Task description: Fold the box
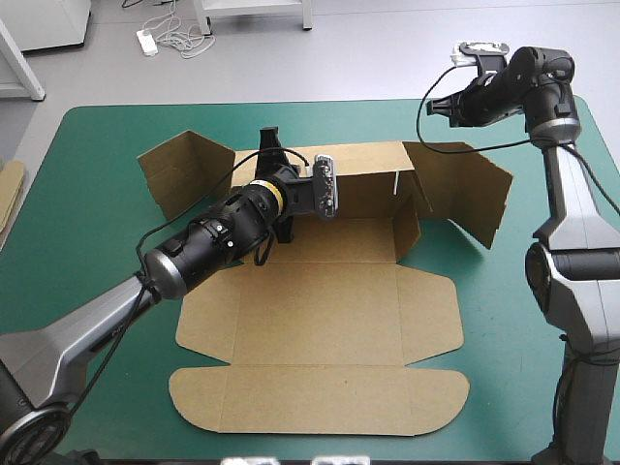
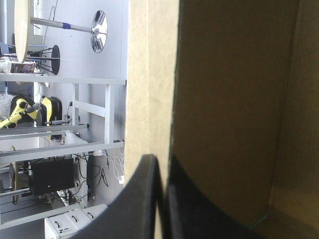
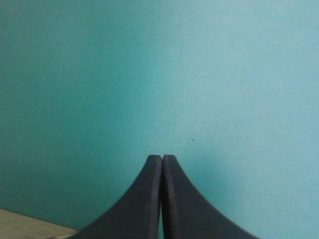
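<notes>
Since the high view shows the most, I'll start there. The brown box (image 1: 320, 320) sits mid-table on the teal-green cover (image 1: 97, 242). Its far wall (image 1: 368, 189) is up at 12 o'clock, the side flaps (image 1: 184, 174) are splayed at 10 and 2, and the lid (image 1: 320, 402) lies flat at 6. The left gripper (image 1: 270, 141) is at that wall's top edge. The right gripper (image 1: 436, 105) hangs at 1 o'clock, clear of the board.

Left wrist view: black fingers (image 2: 142, 199) clamped on the board's edge.

Right wrist view: fingers (image 3: 144, 199) pressed tip to tip, just cover ahead.
</notes>
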Controlling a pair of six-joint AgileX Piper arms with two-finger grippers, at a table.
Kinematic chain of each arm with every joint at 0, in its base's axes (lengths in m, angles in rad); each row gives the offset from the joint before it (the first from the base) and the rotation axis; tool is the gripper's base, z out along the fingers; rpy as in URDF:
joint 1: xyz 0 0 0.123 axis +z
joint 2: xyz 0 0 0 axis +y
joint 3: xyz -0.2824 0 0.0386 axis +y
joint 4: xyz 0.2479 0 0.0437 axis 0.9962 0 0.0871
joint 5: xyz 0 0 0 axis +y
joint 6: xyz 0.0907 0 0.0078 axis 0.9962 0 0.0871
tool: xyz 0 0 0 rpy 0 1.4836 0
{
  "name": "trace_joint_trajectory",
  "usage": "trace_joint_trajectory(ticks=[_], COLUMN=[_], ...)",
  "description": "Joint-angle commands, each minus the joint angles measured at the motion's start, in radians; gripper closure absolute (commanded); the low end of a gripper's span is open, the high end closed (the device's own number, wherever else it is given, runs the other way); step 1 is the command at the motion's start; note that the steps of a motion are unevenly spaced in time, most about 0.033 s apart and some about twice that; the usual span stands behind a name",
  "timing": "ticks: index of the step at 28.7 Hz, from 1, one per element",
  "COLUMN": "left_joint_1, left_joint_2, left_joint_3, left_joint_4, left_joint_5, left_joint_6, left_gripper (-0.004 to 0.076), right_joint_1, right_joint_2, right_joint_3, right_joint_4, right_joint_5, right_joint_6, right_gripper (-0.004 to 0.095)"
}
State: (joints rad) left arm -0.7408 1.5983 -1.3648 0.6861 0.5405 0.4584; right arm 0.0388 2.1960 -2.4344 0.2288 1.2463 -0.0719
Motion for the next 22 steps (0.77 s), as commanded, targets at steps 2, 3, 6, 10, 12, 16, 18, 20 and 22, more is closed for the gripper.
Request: trace_joint_trajectory(ticks=[2,3,6,10,12,16,18,20,22], left_joint_1=[-0.011,-0.011,-0.011,-0.011,-0.011,-0.011,-0.011,-0.011,-0.011], left_joint_2=[-0.032,-0.032,-0.032,-0.032,-0.032,-0.032,-0.032,-0.032,-0.032], left_joint_3=[-0.016,-0.016,-0.016,-0.016,-0.016,-0.016,-0.016,-0.016,-0.016], left_joint_4=[-0.032,-0.032,-0.032,-0.032,-0.032,-0.032,-0.032,-0.032,-0.032], left_joint_5=[-0.010,-0.010,-0.010,-0.008,-0.008,-0.008,-0.008,-0.008,-0.008], left_joint_6=[-0.024,-0.024,-0.024,-0.024,-0.024,-0.024,-0.024,-0.024,-0.026], left_gripper=[0.0733,0.0733,0.0733,0.0733,0.0733,0.0733,0.0733,0.0733,0.0733], right_joint_1=[-0.010,-0.010,0.001,0.028,0.040,0.049,0.051,0.051,0.049], right_joint_2=[-0.059,-0.059,-0.059,-0.061,-0.070,-0.110,-0.135,-0.165,-0.196], right_joint_3=[-0.026,-0.024,0.002,0.059,0.092,0.152,0.191,0.234,0.274], right_joint_4=[0.046,0.060,0.067,0.028,0.019,0.017,0.017,0.017,0.014], right_joint_5=[-0.001,0.001,0.001,0.001,0.001,0.001,0.001,0.001,0.001], right_joint_6=[-0.001,-0.005,-0.015,-0.027,-0.032,-0.046,-0.051,-0.067,-0.075], right_gripper=[0.0915,0.0915,0.0915,0.0911,0.0911,0.0911,0.0911,0.0911,0.0911])
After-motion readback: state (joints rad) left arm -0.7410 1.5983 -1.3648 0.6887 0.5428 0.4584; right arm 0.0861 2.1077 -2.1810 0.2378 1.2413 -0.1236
